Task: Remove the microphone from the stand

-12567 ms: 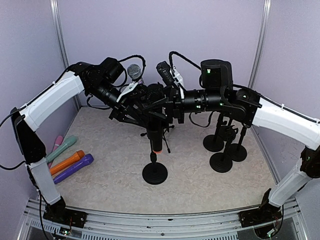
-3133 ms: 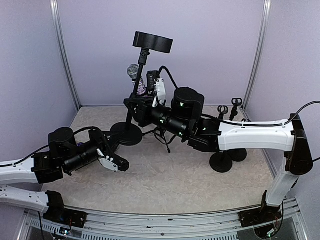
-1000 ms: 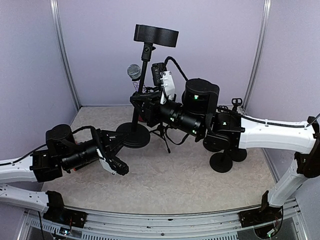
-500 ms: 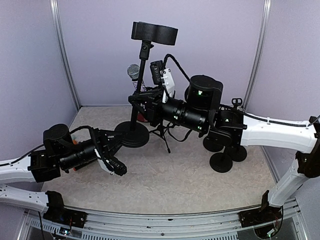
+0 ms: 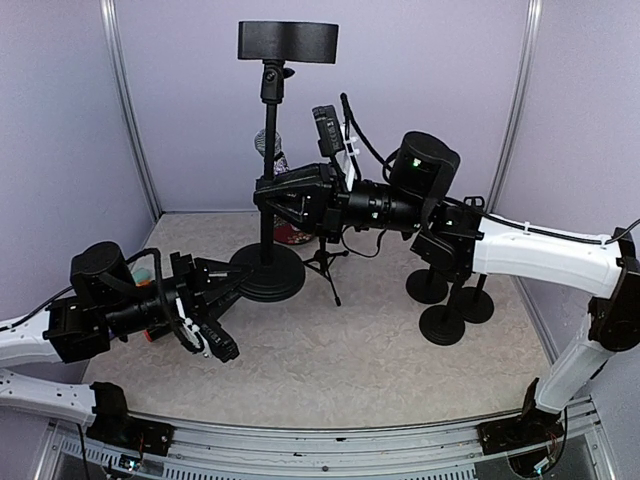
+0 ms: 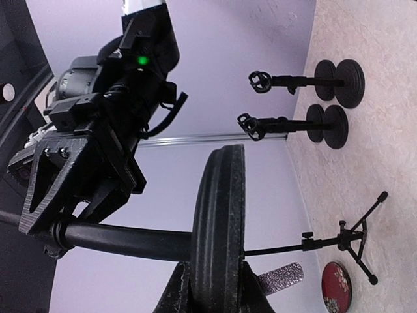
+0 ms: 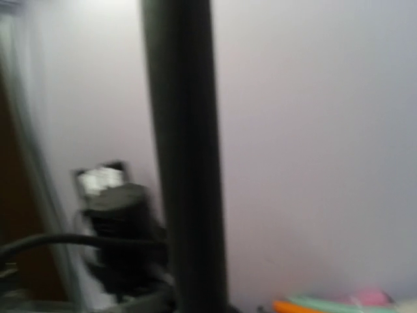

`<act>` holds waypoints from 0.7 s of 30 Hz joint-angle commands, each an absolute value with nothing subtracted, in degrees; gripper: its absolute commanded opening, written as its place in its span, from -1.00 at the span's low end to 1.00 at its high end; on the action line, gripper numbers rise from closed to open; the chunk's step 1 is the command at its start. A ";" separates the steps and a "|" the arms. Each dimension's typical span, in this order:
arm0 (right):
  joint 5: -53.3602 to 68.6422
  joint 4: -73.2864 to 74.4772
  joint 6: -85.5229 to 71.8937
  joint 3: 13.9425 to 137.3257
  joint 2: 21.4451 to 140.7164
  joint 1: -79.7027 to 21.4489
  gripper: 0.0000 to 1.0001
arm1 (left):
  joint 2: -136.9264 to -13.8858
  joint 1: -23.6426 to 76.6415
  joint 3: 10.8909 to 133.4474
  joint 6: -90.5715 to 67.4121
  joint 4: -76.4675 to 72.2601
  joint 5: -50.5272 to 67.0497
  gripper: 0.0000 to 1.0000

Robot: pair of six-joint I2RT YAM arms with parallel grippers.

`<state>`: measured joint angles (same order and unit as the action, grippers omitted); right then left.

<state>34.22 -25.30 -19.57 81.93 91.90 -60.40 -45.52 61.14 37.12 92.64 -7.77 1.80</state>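
A black stand has a tall pole (image 5: 267,150), a round base (image 5: 270,275) held off the table and a black disc (image 5: 288,40) on top. My right gripper (image 5: 270,195) is shut on the pole (image 7: 186,163) at mid height, seen also in the left wrist view (image 6: 62,228). From the left, my left gripper (image 5: 232,287) is shut on the base's rim (image 6: 218,215). A microphone with a silver mesh head (image 5: 264,146) and glittery body (image 6: 281,276) stands behind the pole. What holds it is hidden.
A small tripod stand (image 5: 326,265) and a red disc (image 5: 296,236) lie behind the base. Four empty clip stands (image 5: 441,323) stand at the right. Orange, green and pink microphones (image 7: 339,302) lie at the left, mostly hidden behind my left arm.
The pole has swung from tilted to upright and its top disc has moved left and up. My right gripper went with it. My left arm has drawn back left, still on the base.
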 commanded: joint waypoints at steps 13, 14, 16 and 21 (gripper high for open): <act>74.71 -47.85 -46.92 89.87 99.14 -63.91 -1.00 | -49.65 60.99 39.65 92.80 -14.10 -1.31 -1.00; 75.00 -48.49 -47.56 89.42 98.90 -63.67 -0.93 | -49.66 60.99 39.56 92.89 -14.41 -1.47 -1.00; 74.80 -47.95 -47.30 88.16 97.89 -62.89 -0.74 | -49.61 60.95 39.39 93.05 -15.06 -1.81 -1.00; 61.39 -28.38 -30.89 81.89 90.07 -59.68 0.46 | -49.31 61.00 39.25 93.32 -16.80 -2.62 -1.00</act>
<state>62.98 -43.90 -37.89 86.37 97.01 -58.94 -48.45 63.29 38.89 95.46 -14.48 10.72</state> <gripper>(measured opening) 0.507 0.154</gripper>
